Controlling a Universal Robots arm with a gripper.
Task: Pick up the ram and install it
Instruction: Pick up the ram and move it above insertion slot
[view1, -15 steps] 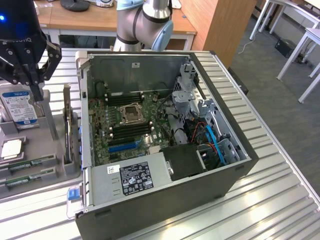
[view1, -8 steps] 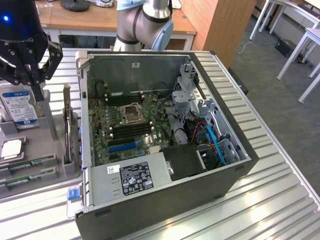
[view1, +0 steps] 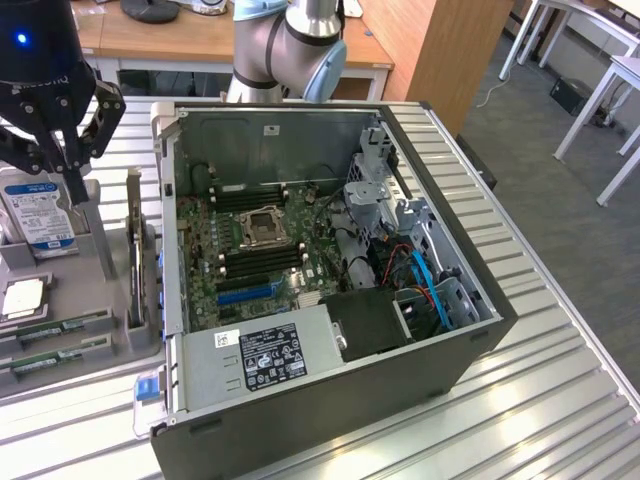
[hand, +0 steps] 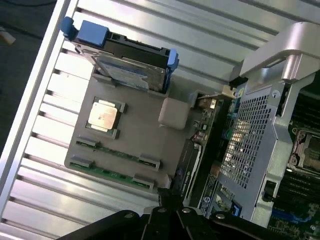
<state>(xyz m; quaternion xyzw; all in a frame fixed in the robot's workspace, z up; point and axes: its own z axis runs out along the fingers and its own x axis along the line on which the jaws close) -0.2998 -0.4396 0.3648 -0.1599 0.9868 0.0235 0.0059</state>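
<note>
- The gripper (view1: 77, 180) hangs at the exterior view's left with its fingers closed together and pointing down; in the wrist view its dark tips (hand: 170, 204) also meet.
- It hovers over a grey tray (view1: 108, 305) that sits on the ribbed metal table (view1: 560, 400), just beside the open computer case (view1: 330, 400).
- One ram stick (view1: 62, 324) stands on its long edge in the tray, away from the gripper, next to the processor chip (view1: 22, 298).
- The other ram stick (view1: 55, 360) lies parallel to it, one slot farther from the chip.
- In the wrist view both sticks (hand: 117, 151) (hand: 110, 173) rest in their tray slots, with the chip (hand: 102, 114) beside them.
- A hard drive (view1: 40, 215) stands at the tray's far end, behind the gripper.
- A thin card (view1: 135, 250) stands on edge along the side of the tray nearest the case.
- Inside the case, the motherboard (view1: 250, 260) lies exposed.
</note>
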